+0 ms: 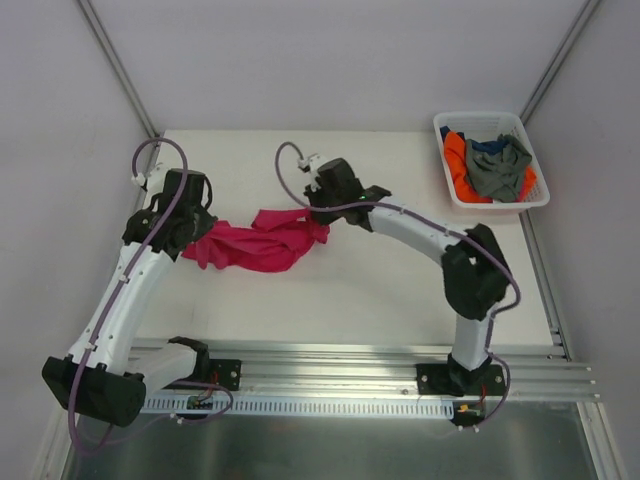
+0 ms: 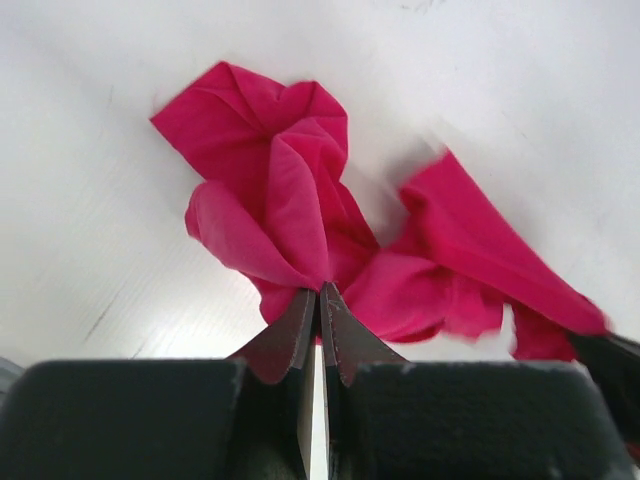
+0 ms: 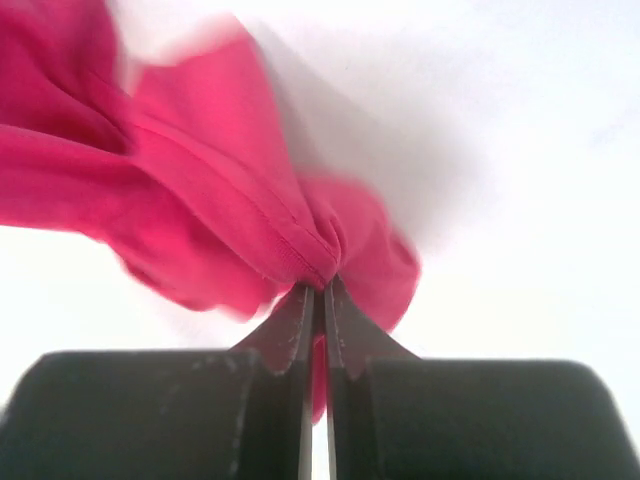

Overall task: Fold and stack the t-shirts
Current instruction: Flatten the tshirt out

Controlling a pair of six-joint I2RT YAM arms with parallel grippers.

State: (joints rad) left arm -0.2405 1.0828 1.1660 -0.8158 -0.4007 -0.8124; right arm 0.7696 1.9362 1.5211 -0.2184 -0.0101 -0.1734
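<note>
A magenta-pink t-shirt point(image 1: 262, 244) lies bunched on the white table between the two arms. My left gripper point(image 1: 192, 232) is at its left end, shut on a pinch of the pink cloth point(image 2: 290, 230), as the left wrist view point(image 2: 320, 290) shows. At the shirt's right end my right gripper point(image 1: 318, 214) is also shut on the pink t-shirt, its jaws pinching a hemmed fold point(image 3: 300, 245) in the right wrist view point(image 3: 322, 285). More t-shirts, orange point(image 1: 456, 158), grey point(image 1: 502, 170) and dark blue point(image 1: 488, 146), lie crumpled in the basket.
A white plastic basket point(image 1: 442, 124) stands at the back right corner of the table point(image 1: 380, 290). Metal rails point(image 1: 340, 372) run along the near edge by the arm bases. White walls close in the left, back and right sides.
</note>
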